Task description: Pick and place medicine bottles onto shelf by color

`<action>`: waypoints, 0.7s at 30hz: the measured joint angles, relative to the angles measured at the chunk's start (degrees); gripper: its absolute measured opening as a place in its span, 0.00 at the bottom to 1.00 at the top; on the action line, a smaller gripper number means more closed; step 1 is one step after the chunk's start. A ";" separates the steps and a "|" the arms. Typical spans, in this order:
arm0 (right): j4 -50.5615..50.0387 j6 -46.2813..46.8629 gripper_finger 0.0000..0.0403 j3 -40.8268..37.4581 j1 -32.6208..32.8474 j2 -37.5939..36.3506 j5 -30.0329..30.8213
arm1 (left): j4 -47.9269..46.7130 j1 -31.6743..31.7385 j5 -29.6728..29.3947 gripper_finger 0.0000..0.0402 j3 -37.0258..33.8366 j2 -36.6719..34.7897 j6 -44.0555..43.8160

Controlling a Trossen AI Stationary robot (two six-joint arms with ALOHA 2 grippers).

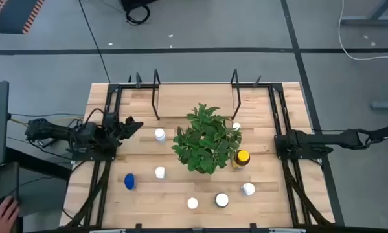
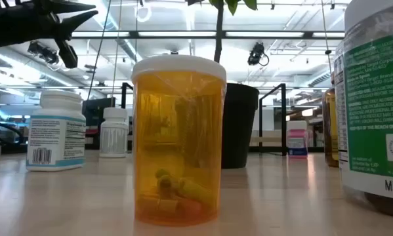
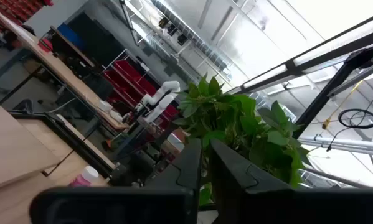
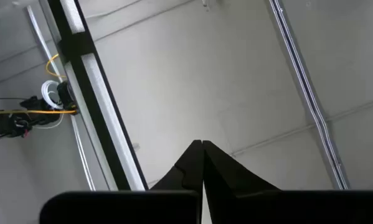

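worktop [image 1: 181, 194], lower frame: blue bottle [image 1: 129, 182], white bottles [image 1: 192, 203], amber bottle [image 1: 241, 158] unsorted. mid-left: left end effector [image 1: 132, 125] narrow, empty. upper frame: shelf [image 1: 156, 90]. step: first pick pending; next calls for reach.

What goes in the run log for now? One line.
left gripper: raised at left edge, empty | right gripper: shut, parked | bottles: on table | shelf: empty
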 joint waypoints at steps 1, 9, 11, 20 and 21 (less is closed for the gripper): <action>0.02 0.00 0.02 0.01 0.02 0.00 0.00 | -0.02 0.00 0.00 0.09 0.01 -0.02 -0.02; 0.01 0.00 0.02 0.02 0.02 0.00 -0.01 | 0.00 0.00 0.00 0.07 0.02 0.00 -0.02; 0.01 0.00 0.02 0.02 0.02 -0.02 0.00 | 0.00 0.00 0.00 0.08 0.02 -0.02 -0.02; 0.02 0.00 0.02 0.00 0.00 0.00 0.00 | 0.00 0.00 0.02 0.09 0.00 0.00 -0.02; 0.02 0.00 0.02 0.02 0.01 0.00 0.00 | 0.00 0.00 0.00 0.09 0.00 0.00 0.00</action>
